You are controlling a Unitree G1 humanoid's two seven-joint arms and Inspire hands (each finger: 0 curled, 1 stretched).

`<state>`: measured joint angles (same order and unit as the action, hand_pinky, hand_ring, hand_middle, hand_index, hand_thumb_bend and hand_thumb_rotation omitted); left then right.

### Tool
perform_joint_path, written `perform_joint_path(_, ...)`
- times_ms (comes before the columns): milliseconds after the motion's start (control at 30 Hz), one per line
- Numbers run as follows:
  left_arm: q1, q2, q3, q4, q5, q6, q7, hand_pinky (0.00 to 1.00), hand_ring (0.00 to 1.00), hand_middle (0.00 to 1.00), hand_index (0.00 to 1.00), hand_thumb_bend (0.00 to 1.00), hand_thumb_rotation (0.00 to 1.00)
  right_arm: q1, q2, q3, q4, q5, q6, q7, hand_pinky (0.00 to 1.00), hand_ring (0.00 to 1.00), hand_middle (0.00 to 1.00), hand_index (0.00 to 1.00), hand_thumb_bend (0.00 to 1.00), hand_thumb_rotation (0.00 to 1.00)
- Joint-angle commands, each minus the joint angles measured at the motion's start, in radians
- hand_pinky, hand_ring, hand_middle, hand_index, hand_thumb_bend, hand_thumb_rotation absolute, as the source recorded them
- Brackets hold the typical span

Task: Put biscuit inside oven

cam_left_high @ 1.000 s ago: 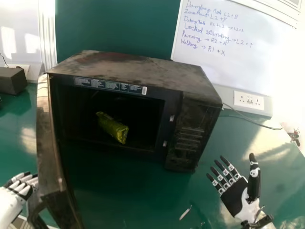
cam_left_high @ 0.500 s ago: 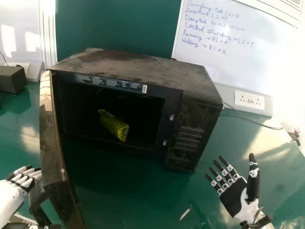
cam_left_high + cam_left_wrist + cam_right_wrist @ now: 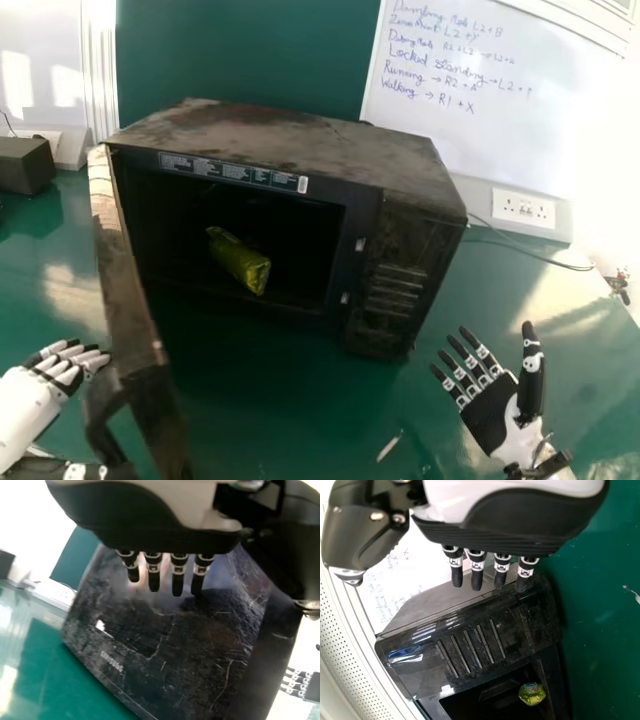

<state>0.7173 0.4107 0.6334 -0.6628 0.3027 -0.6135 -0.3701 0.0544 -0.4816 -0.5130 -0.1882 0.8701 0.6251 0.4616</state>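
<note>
At the lower left of the head view, the robot's left hand [image 3: 35,405] is just beside the oven door's handle [image 3: 103,410]. Its fingers [image 3: 177,575] are straight and open, in front of the door's dark, scratched outer face; whether they touch it, I cannot tell. At the lower right, the right hand [image 3: 490,415] is palm up and open, its fingers [image 3: 477,575] spread wide and its thumb held well apart.

Between the hands, toward the bottom of the frame, a small pale scrap [image 3: 389,447] lies on the green tabletop [image 3: 290,420]. The oven door [image 3: 130,290] stands open on the left, its near end reaching the bottom edge. Behind it, across the centre, sits a dusty black oven [image 3: 280,140], with slotted vents on the right of its front. The biscuit packet [image 3: 240,265], shiny yellow-green, lies at a slant inside the oven, just left of the picture's centre.

Farther back, a dark box [image 3: 25,165] sits at the left edge. At the right are a thin cable [image 3: 530,262] and a white wall socket [image 3: 523,208]. A whiteboard [image 3: 500,120] with handwriting fills the upper right, beside a dark green panel [image 3: 250,50] at upper centre.
</note>
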Motion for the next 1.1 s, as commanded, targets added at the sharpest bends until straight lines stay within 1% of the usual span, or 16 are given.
perform_joint_path(0,-0.021,0.021,-0.018,0.018,-0.005,0.009,-0.006,1.0,1.0,1.0,0.98,0.78,1.0,-0.001,-0.003,0.003,-0.007,-0.002,-0.004,0.014,1.0,1.0,1.0,1.0,0.94,0.81)
perform_joint_path(100,-0.03,0.032,-0.023,0.032,-0.007,0.008,-0.007,1.0,1.0,1.0,0.98,0.78,1.0,-0.002,-0.002,0.003,-0.003,-0.001,-0.006,0.02,1.0,1.0,1.0,1.0,0.95,0.8)
perform_joint_path(300,-0.055,0.047,-0.03,0.07,-0.001,-0.023,0.002,1.0,1.0,1.0,0.98,0.77,1.0,-0.002,0.002,0.002,-0.008,0.003,0.001,0.016,1.0,1.0,1.0,1.0,0.91,0.83)
perform_joint_path(533,-0.081,0.069,-0.033,0.097,0.005,-0.037,-0.003,1.0,1.0,1.0,0.98,0.78,1.0,0.0,0.005,0.003,-0.006,0.001,-0.004,0.018,1.0,1.0,1.0,1.0,0.88,0.86)
perform_joint_path(667,-0.089,0.077,-0.035,0.093,0.003,-0.026,-0.009,1.0,1.0,1.0,0.97,0.78,1.0,-0.003,0.002,0.003,-0.007,-0.003,-0.004,0.013,1.0,1.0,1.0,1.0,0.89,0.84)
perform_joint_path(767,-0.095,0.086,-0.038,0.096,0.0,-0.021,-0.011,1.0,1.0,1.0,0.96,0.78,1.0,-0.003,0.002,0.003,-0.012,-0.003,0.001,0.005,1.0,1.0,1.0,1.0,0.89,0.86)
perform_joint_path(1067,-0.133,0.131,-0.052,0.118,0.0,-0.006,-0.024,1.0,1.0,1.0,0.97,0.78,1.0,-0.003,0.005,0.005,-0.009,-0.003,-0.001,0.014,1.0,1.0,1.0,1.0,0.89,0.86)
